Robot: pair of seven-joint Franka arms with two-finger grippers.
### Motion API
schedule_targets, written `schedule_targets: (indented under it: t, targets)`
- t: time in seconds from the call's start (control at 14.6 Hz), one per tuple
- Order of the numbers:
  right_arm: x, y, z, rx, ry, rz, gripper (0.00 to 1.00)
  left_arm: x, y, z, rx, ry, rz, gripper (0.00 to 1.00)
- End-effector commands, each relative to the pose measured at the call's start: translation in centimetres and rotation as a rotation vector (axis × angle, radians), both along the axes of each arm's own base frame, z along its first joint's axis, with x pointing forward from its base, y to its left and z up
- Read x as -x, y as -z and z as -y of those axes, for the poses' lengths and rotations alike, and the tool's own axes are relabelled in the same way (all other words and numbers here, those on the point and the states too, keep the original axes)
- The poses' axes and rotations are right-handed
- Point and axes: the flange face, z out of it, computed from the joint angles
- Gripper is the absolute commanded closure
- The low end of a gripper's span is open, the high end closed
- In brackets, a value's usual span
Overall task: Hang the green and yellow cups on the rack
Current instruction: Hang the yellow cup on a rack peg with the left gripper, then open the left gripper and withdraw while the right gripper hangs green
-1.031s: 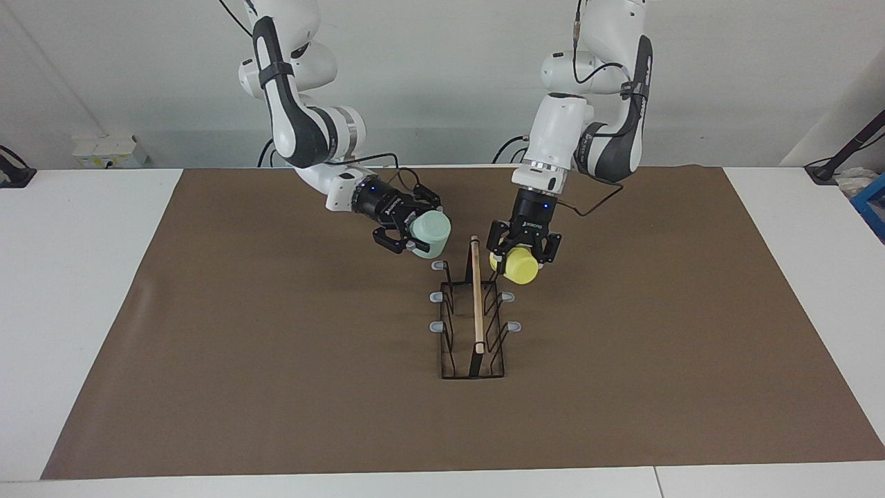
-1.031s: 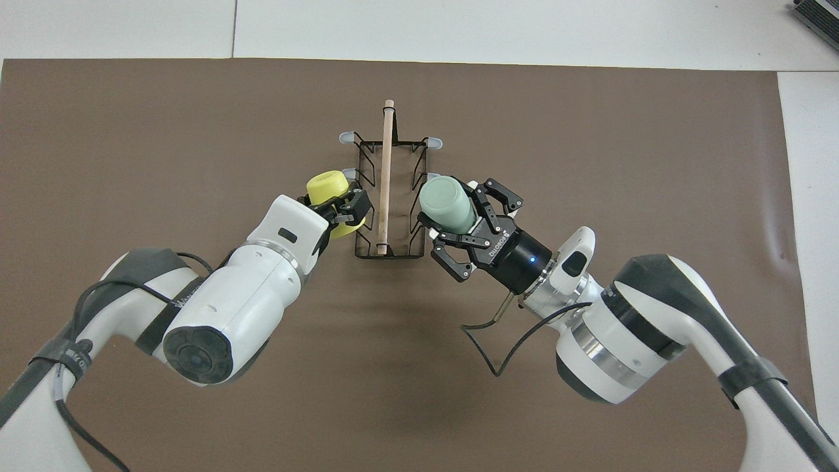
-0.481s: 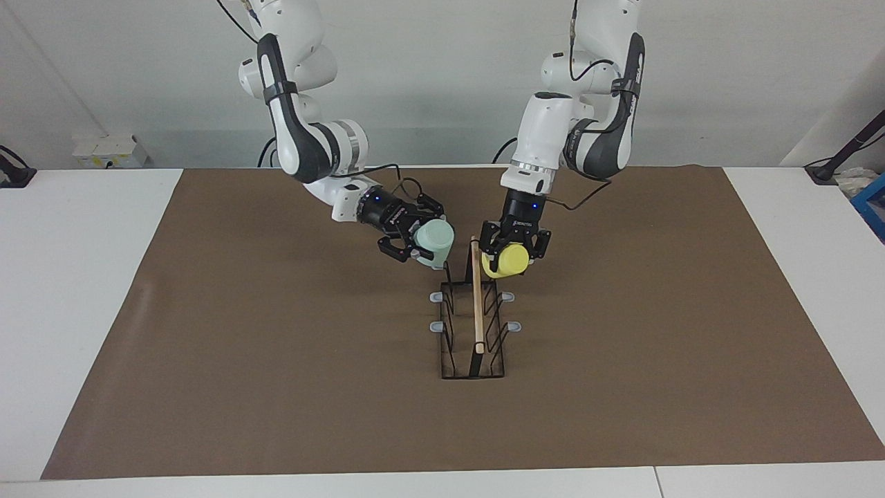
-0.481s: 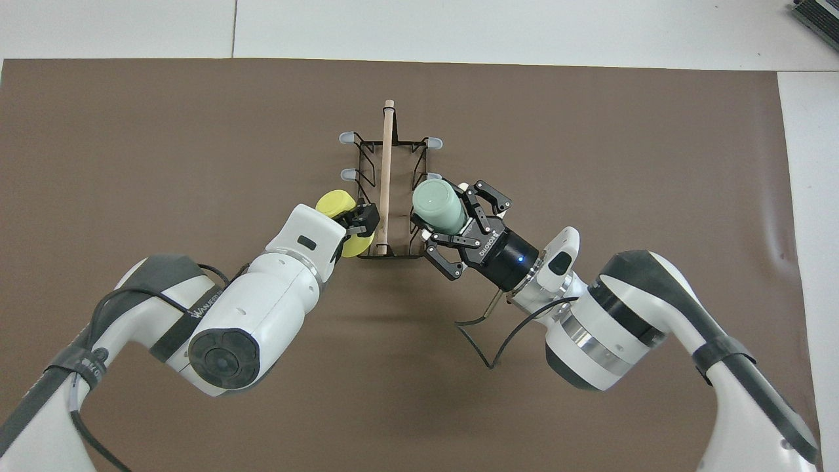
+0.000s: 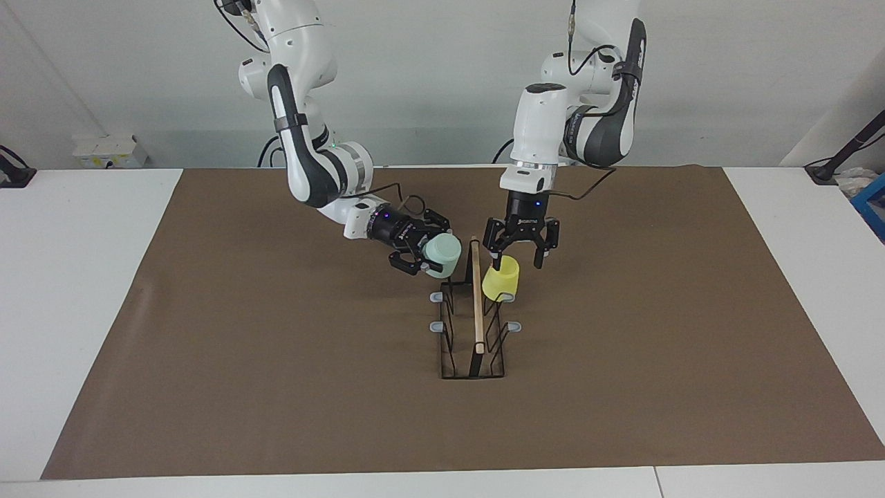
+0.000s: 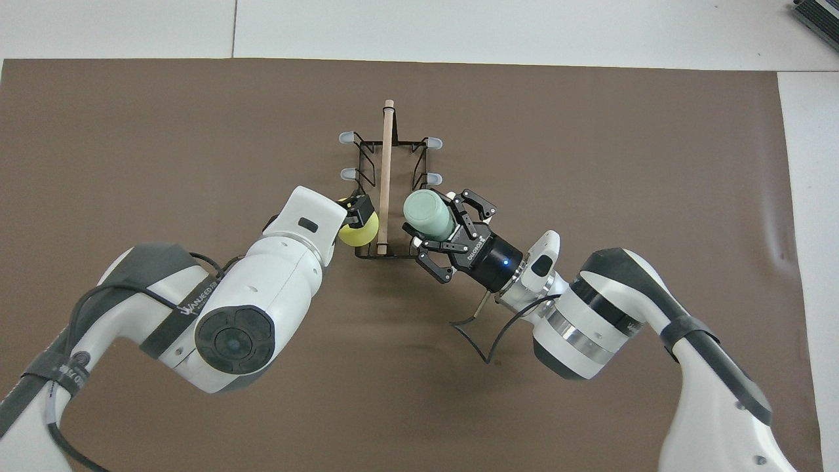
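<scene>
You see the rack (image 5: 473,325) standing on the brown mat (image 5: 276,360) that covers the worktop (image 5: 83,277). The yellow cup (image 5: 500,279) sits upturned on the rack's peg nearest the robots, on the left arm's side. Your left hand (image 5: 517,259) hovers just above it, fingers spread apart. Your right hand (image 5: 425,257) grips the green cup (image 5: 442,252), tilted, over the rack's end nearest the robots.
</scene>
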Motion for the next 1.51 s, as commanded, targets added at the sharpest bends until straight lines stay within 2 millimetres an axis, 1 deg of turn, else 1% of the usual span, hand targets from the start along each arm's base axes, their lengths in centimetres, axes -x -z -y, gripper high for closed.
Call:
schedule_targets:
  t: [0.0,0.21,0.27,0.41,0.62,0.76,0.89,0.96,1.03,1.1,1.31,1.44]
  targets:
    - [0.8,1.5,-0.1,-0.022,0.061,0.021,1.00,-1.8,-1.7,-0.1,-0.070,-0.024,-0.018,0.00]
    - [2.0,3.7,0.3,-0.029,0.063,0.033,1.00,-3.3,-3.0,-1.2,-0.223,0.034,-0.091,0.00]
    - [2.4,4.7,0.4,-0.038,0.067,0.040,1.00,-3.8,-3.8,-1.5,-0.248,0.064,-0.124,0.00]
    - [3.4,5.8,0.8,-0.042,0.064,0.031,1.00,-4.7,-5.3,-3.0,-0.249,0.137,-0.210,0.00]
    - [4.3,6.5,1.3,-0.036,0.067,0.020,1.00,-6.6,-7.5,-8.1,-0.249,0.247,-0.347,0.00]
    - [4.4,6.6,1.4,-0.033,0.067,0.019,1.00,-7.5,-8.7,-12.0,-0.230,0.293,-0.390,0.00]
    - [4.2,6.4,1.4,-0.034,0.069,0.020,1.00,-8.3,-9.2,-15.7,-0.194,0.316,-0.423,0.00]
    - [4.0,6.4,1.4,-0.028,0.071,0.017,0.48,-8.5,-9.9,-17.6,-0.189,0.334,-0.439,0.00]
    - [3.7,6.3,1.2,-0.023,0.070,0.019,0.32,-8.7,-10.6,-19.3,-0.195,0.353,-0.461,0.00]
    - [3.5,6.2,1.2,-0.019,0.071,0.018,0.00,-8.7,-11.4,-20.9,-0.203,0.369,-0.480,0.00]
    - [2.7,5.7,0.7,0.007,0.066,0.006,0.00,-8.5,-14.3,-24.9,-0.217,0.395,-0.519,0.00]
    - [2.6,5.1,1.0,0.057,0.071,-0.049,0.00,-8.2,-15.5,-26.7,-0.220,0.403,-0.538,0.00]
